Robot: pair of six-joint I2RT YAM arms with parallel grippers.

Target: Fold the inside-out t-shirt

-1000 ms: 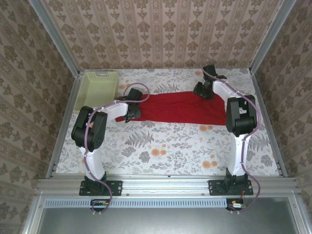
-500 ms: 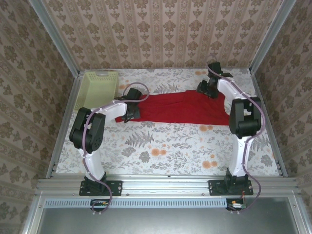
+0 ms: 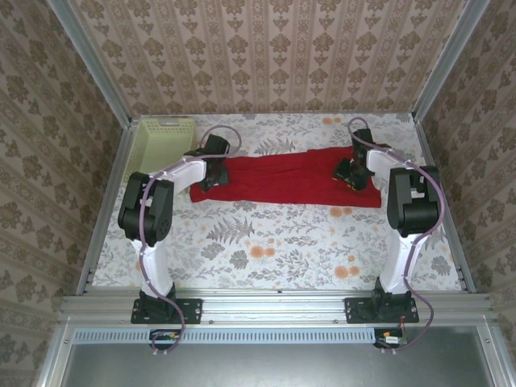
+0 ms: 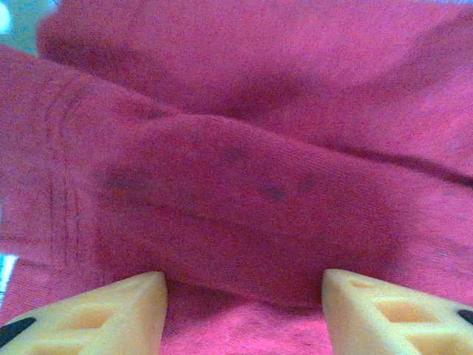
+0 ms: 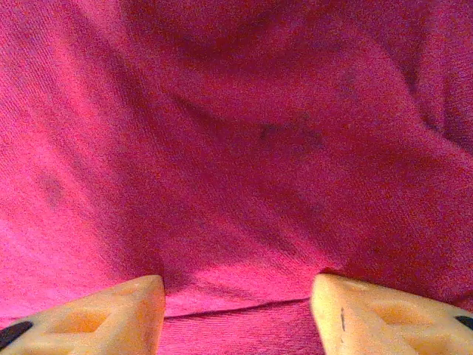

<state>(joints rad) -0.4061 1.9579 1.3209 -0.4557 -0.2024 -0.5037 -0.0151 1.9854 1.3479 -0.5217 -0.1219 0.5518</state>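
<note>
The inside-out t-shirt [image 3: 282, 177] is plain red and lies as a long, wrinkled band across the far half of the table. My left gripper [image 3: 211, 165] sits low over its left end. In the left wrist view the left gripper [image 4: 244, 285] is open, and a thick ridge of the t-shirt [image 4: 244, 148] lies just ahead of the fingertips [image 4: 133, 303]. My right gripper [image 3: 352, 172] sits on the shirt's right end. Seen from the right wrist, the right gripper [image 5: 238, 288] is open over the t-shirt [image 5: 236, 148], with a layer edge running between its fingertips [image 5: 347, 307].
A pale yellow-green perforated basket [image 3: 161, 145] stands at the far left corner, close to the left arm. Metal frame rails [image 3: 105, 201] and patterned walls border the floral table [image 3: 274, 242]. The near half of the table lies bare in front of the shirt.
The right gripper has come from beyond the shirt's far edge down onto its right end. The left gripper has shifted only slightly over the shirt's left end. Both jaws have widened.
</note>
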